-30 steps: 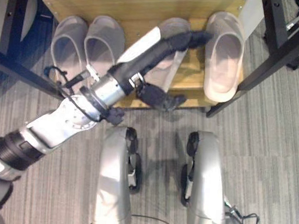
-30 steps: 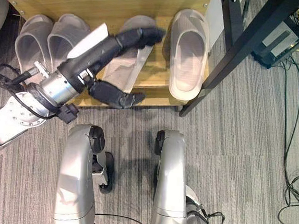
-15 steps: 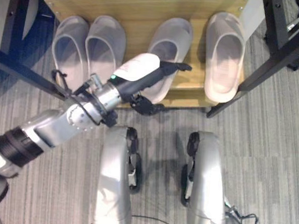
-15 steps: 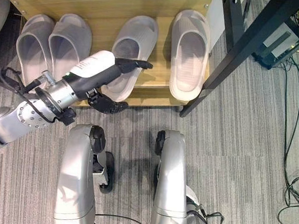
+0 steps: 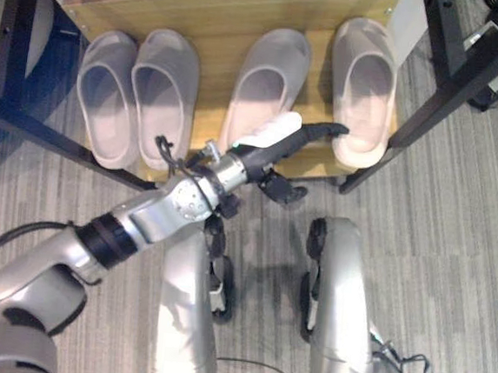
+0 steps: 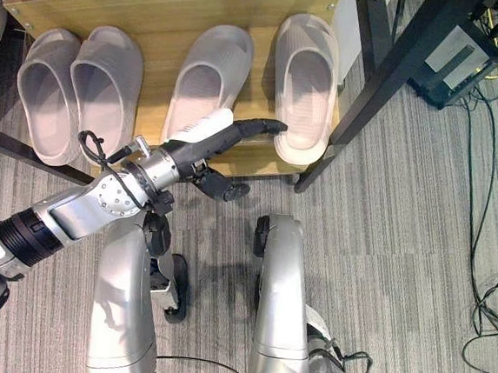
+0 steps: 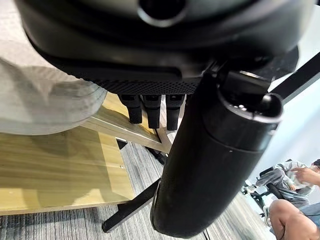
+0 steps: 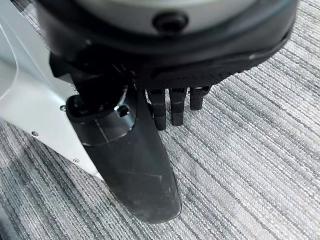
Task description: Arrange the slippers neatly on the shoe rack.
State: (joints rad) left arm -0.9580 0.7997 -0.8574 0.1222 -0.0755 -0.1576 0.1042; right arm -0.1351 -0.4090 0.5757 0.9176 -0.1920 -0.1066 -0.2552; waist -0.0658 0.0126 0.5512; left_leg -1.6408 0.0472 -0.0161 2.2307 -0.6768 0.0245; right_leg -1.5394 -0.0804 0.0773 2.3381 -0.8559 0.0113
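Four grey slippers lie on the wooden shoe rack [image 5: 229,19]. The left pair [image 5: 109,96] [image 5: 164,92] sits side by side, toes to the back. A third slipper [image 5: 267,83] lies slanted, its heel toward the left. The fourth slipper [image 5: 362,87] lies straight at the rack's right end. My left hand [image 5: 288,138] hovers over the rack's front edge between those two, open and holding nothing, its fingertips [image 6: 274,125] close to the fourth slipper's heel. In the left wrist view a slipper [image 7: 45,100] shows past its straight fingers. My right hand [image 8: 130,165] hangs open over the carpet.
Black table legs stand beside the rack on the left [image 5: 11,113] and right [image 5: 449,91]. Cables [image 6: 483,303] and a box-shaped device [image 6: 457,56] lie on the carpet at the right. A seated person [image 7: 295,200] shows far off.
My left hand has drawn back off the third slipper to the rack's front edge and swung right toward the fourth slipper. The third slipper now lies uncovered.
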